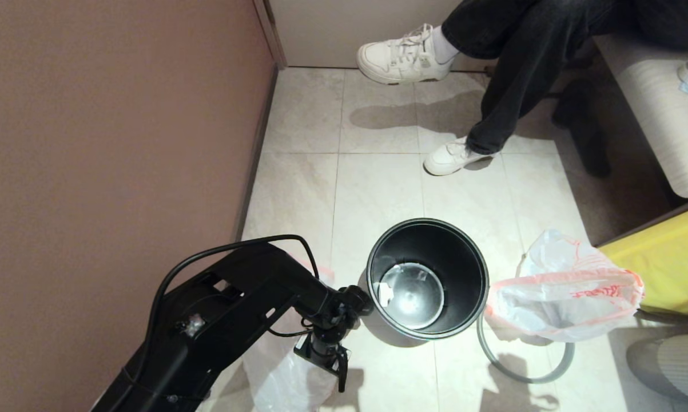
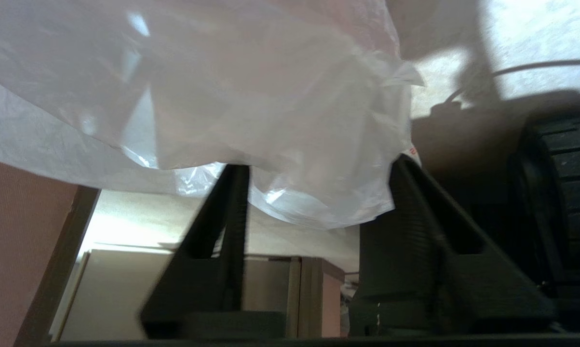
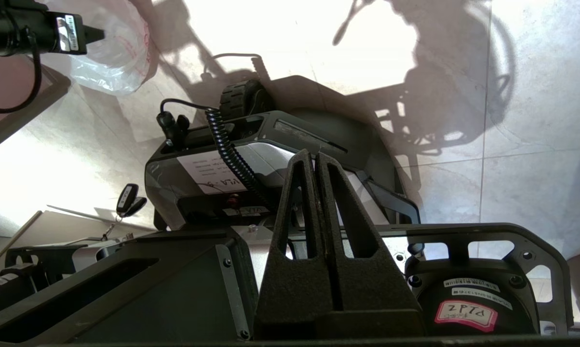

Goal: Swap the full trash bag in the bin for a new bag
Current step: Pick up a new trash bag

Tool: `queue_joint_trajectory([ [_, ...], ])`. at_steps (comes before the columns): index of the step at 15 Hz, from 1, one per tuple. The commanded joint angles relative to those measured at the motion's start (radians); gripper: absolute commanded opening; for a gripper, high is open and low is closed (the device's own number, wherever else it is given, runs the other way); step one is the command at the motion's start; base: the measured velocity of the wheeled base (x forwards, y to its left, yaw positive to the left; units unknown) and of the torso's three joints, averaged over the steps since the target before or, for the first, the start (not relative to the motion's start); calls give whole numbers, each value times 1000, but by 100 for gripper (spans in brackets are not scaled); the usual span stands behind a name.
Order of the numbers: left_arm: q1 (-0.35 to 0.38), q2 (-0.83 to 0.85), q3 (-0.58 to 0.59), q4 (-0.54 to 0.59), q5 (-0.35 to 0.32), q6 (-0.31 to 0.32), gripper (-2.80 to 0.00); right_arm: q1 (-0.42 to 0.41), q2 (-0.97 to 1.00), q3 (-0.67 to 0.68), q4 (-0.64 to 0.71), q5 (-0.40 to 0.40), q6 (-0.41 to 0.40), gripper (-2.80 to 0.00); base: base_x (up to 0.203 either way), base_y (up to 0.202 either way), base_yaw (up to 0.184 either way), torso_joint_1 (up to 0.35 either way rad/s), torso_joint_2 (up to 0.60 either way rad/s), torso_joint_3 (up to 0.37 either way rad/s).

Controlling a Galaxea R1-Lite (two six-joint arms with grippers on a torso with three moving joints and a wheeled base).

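Closest to the head camera: left arm (image 1: 206, 320), lower left, angled down toward the tiled floor. Carried the left gripper (image 2: 318, 166) tip-down on the new bag (image 1: 281, 383), fingers spread wide, film draped across both tips but not pinched. Lay crumpled on the floor just left of the bin (image 1: 475, 269), partly hidden under the arm.

Bin upright and unlined, mouth up, with a pale scrap at its bottom. Grey hoop (image 1: 515, 377) off the bin, flat on the floor to its right. Full trash bag (image 1: 555, 297) slumped against the bin's right side, over part of the hoop. Right gripper (image 3: 316, 159) parked out of the head view, fingers pressed together on nothing.

Step in hand, as judged: taking hold of the new bag. Best done by closing on a single layer near the pink-red edge, then lifting slowly so that the mouth fell open instead of bunching.

Long axis of the new bag: roughly from beside the bin back toward the robot. Pinkish edge apparently at the far end; mouth direction not certain.
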Motion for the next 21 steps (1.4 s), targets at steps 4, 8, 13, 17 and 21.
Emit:
queue_joint_trajectory([
  [4, 10, -18, -18, 77, -23, -4, -280, 0, 22, -1, 1, 1, 3, -280, 0, 0, 0, 0, 0, 0],
  [8, 4, -113, 2, 144, -45, -27, -280, 0, 11, -1, 5, 0, 3, -280, 0, 0, 0, 0, 0, 0],
  [13, -31, -190, 101, 176, -43, -201, -280, 0, -7, 8, 8, 0, 6, -280, 0, 0, 0, 0, 0, 0],
  [17, -25, -76, -80, 217, -31, -204, 0, 0, 10, 11, 4, 1, 7, -280, 0, 0, 0, 0, 0, 0],
  [21, -3, 85, -377, 346, -7, -138, 0, 0, 20, 14, 1, 24, 9, -280, 0, 0, 0, 0, 0, 0],
])
